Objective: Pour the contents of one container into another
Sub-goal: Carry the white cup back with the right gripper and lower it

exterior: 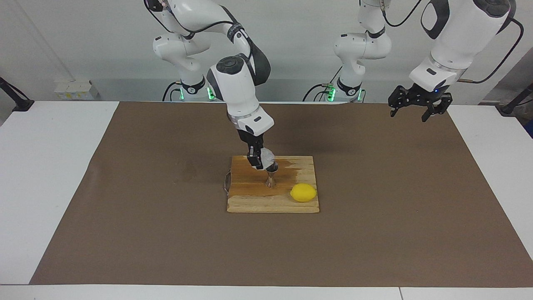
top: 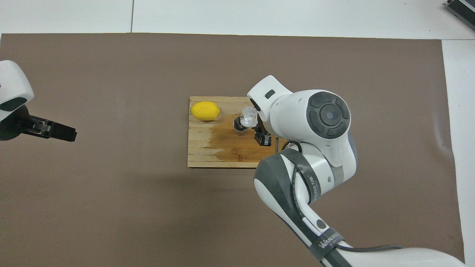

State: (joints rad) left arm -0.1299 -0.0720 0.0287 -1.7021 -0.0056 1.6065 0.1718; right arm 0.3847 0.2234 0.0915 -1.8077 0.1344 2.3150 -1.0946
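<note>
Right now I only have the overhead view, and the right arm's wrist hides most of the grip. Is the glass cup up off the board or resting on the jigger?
Observer: The right end effector holds the glass cup raised off the wooden board, tipped with its mouth toward the jigger. I cannot tell whether the rims touch.
Operator: Is the jigger standing straight?
Observer: Yes, upright on the board, beside the lemon.
Operator: And the left end effector?
Observer: The left end effector hangs open, up in the air over the edge of the brown mat, waiting.
</note>
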